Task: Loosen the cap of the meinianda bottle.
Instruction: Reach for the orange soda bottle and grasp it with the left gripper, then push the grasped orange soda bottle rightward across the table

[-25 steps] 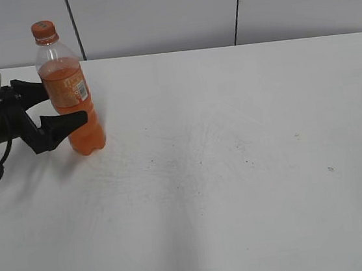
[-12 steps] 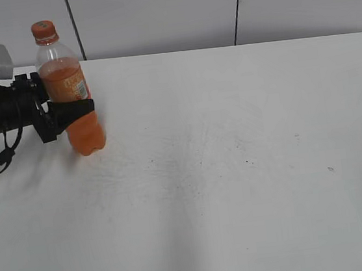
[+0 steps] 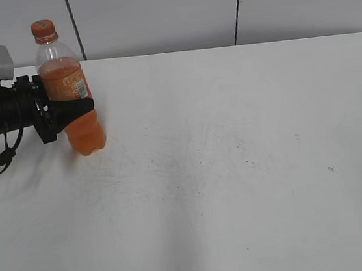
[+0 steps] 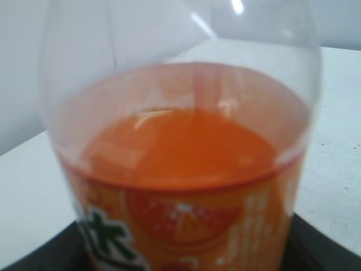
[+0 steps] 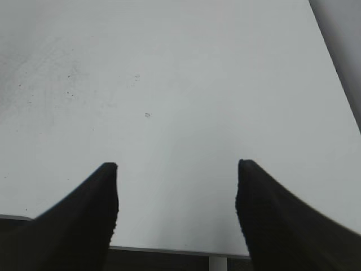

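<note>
One white counter (image 3: 237, 168) fills most of the scene. At its far left stands the meinianda bottle (image 3: 70, 96), upright, and the left gripper (image 3: 73, 110) has its fingers (image 3: 76, 109) pressed on the bottle's waist from the left. The left wrist view is blurred and cuts off the bottle's neck. The cap (image 3: 43, 28) sits on top, untouched. The right gripper (image 5: 176, 186) hangs with fingers (image 5: 90, 209) spread over bare counter.

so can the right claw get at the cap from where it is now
Probably yes. The cap stands uncovered above the left claw, which grips the meinianda bottle at its waist. The right claw is open and empty, with bare table between, though far off.
</note>
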`<state>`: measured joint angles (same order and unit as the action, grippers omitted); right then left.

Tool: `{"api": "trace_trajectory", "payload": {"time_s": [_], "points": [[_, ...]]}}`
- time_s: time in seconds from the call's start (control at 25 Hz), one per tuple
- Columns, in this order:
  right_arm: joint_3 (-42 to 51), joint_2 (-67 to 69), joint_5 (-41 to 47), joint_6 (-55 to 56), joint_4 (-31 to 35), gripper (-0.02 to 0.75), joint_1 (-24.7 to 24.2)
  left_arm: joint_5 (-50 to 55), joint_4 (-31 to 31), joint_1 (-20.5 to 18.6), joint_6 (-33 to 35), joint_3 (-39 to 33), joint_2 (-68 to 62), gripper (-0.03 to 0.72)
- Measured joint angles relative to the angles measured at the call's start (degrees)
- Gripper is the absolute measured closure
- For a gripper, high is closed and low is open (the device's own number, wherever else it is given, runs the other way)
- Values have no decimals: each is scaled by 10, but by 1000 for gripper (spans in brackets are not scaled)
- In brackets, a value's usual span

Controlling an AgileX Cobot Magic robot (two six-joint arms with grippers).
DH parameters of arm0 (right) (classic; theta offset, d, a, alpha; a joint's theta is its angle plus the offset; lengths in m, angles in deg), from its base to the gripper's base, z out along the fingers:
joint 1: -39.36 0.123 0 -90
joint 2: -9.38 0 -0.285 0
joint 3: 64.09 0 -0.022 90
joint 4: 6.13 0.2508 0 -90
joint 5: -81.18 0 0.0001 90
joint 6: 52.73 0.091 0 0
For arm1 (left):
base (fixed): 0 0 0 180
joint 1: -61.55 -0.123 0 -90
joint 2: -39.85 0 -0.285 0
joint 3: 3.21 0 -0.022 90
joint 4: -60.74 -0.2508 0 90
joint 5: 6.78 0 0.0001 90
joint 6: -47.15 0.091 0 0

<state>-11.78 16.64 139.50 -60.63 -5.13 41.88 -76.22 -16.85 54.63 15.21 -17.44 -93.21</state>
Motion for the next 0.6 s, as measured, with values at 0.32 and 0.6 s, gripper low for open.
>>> {"api": "trace_trajectory", "payload": {"time_s": [0.32, 0.6], "points": [[0, 0, 0, 0, 0, 244, 0, 21, -13, 7, -14, -15, 23, 267], [0, 0, -1, 0, 0, 244, 0, 33, -36, 28, -17, -59, 68, 267]]}}
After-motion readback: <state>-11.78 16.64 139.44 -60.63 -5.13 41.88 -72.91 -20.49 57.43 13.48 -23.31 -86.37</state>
